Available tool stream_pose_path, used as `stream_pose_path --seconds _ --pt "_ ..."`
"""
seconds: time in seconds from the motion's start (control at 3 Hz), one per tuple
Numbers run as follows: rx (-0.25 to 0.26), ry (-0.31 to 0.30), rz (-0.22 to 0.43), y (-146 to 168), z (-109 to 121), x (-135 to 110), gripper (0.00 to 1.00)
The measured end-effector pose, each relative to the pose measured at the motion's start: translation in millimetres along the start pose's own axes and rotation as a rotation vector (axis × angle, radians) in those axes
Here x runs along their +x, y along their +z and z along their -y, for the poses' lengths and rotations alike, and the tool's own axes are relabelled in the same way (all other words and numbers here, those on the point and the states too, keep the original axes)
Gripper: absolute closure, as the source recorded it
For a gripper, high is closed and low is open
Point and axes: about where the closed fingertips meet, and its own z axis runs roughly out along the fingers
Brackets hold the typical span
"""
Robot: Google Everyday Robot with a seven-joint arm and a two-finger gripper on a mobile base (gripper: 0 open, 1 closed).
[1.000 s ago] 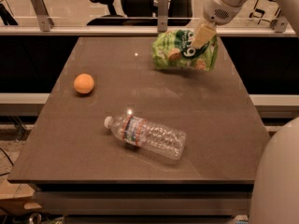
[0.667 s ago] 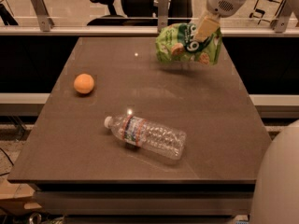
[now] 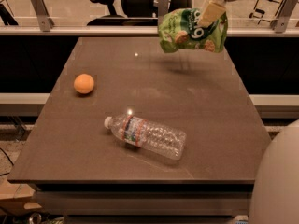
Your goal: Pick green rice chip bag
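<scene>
The green rice chip bag (image 3: 189, 31) is a crinkly light-green pouch with a dark green patch and pictures of tan rice cakes. It hangs in the air above the far right part of the table, clear of the surface, with its shadow on the tabletop beneath it. My gripper (image 3: 211, 14) comes down from the top right and is shut on the bag's upper right part. The gripper's cream-coloured fingers (image 3: 212, 10) lie against the bag's front.
The brown table (image 3: 93, 157) holds an orange ball (image 3: 84, 83) at the left and a clear plastic water bottle (image 3: 145, 134) lying on its side near the middle front. A rail with metal posts and office chairs stand behind the table. A white rounded robot part (image 3: 278, 181) fills the lower right corner.
The gripper has lifted the green rice chip bag from the tabletop up into the air. The ball and the bottle have not moved.
</scene>
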Motion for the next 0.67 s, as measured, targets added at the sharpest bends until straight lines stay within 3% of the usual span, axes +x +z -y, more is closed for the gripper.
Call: stream_pose_path --seconds 0.67 --pt "0.071 -0.012 0.018 -39.0 22.6 -10.5 1.0"
